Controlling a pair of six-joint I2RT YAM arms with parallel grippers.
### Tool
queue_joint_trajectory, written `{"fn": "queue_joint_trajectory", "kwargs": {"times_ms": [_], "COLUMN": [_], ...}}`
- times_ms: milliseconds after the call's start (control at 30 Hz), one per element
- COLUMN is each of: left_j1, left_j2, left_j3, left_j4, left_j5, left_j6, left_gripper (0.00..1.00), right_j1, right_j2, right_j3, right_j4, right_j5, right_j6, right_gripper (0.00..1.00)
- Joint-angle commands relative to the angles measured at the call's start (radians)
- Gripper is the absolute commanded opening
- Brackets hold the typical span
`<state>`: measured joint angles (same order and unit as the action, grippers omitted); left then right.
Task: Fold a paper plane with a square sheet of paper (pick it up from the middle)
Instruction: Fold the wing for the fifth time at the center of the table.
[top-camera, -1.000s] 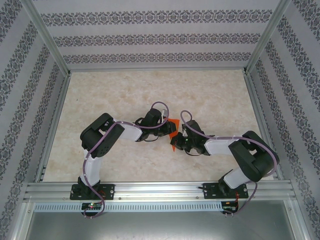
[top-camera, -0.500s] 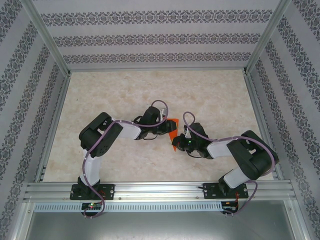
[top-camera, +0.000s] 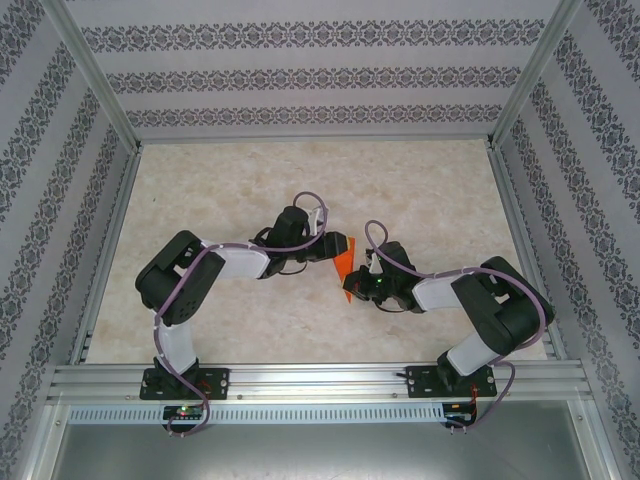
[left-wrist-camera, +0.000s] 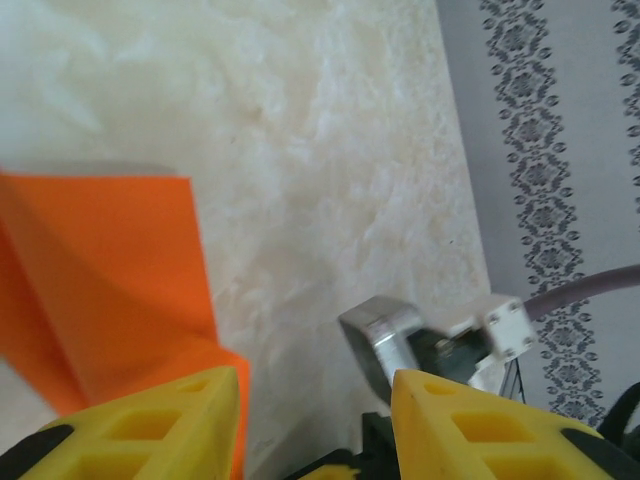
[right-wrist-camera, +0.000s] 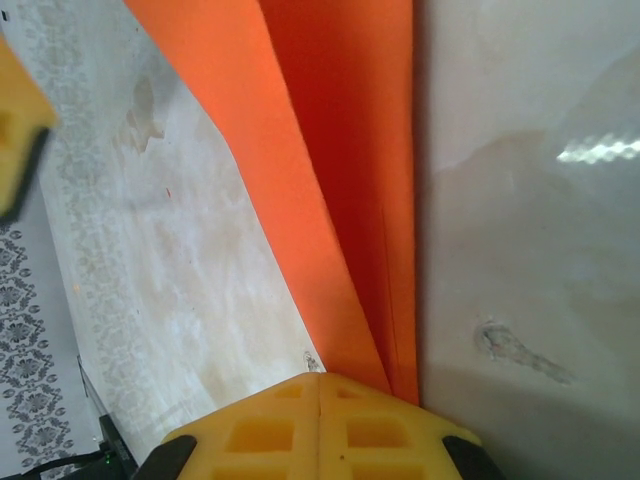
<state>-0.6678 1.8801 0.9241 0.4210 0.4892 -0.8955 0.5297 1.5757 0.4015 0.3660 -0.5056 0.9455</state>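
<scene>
1 narrow, creased orange paper plane sits clenched in right jaws; left jaws released.

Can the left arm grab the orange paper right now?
Probably yes. The left gripper is open, the orange paper lies right beside one of its fingers, and nothing sits between them. The right gripper is already pinching the paper's narrow end.

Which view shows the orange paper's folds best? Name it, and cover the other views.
Right wrist view: the orange paper runs up the frame, its layered folds converging into the shut right gripper. The left wrist view shows one creased corner beside the open left gripper; the top view shows a small sliver between the grippers.
</scene>
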Motion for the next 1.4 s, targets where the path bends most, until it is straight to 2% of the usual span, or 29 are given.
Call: {"fn": "queue_joint_trajectory", "kwargs": {"times_ms": [0,433,567,833,967,1067,1367], "left_j1": [0.004,0.004,0.004,0.013,0.012,0.013,0.017], "left_j2": [0.023,0.134,0.146,0.144,0.158,0.164,0.197], "left_j3": [-0.023,0.025,0.035,0.069,0.149,0.186,0.249], "left_j4": [0.034,0.12,0.099,-0.056,-0.251,-0.37,-0.464], "left_j5": [0.009,0.101,0.08,-0.059,-0.107,-0.151,-0.193], "left_j6": [0.026,-0.003,-0.004,-0.01,0.006,0.009,0.014], "left_gripper": [0.45,0.45,0.45,0.41,0.33,0.31,0.29], "right_j1": [0.006,0.005,0.005,0.006,0.006,0.006,0.006], "right_j2": [0.063,0.063,0.067,0.05,0.046,0.044,0.034], "right_j3": [-0.02,-0.017,-0.016,-0.012,-0.004,0.003,0.002], "right_j4": [-0.139,-0.153,-0.157,-0.199,-0.218,-0.228,-0.249], "right_j5": [0.052,0.052,0.048,0.04,0.037,0.038,0.035], "right_j6": [-0.031,-0.034,-0.038,-0.06,-0.071,-0.076,-0.088], "right_gripper": [0.0,0.0,0.0,0.0,0.0,0.0,0.0]}}
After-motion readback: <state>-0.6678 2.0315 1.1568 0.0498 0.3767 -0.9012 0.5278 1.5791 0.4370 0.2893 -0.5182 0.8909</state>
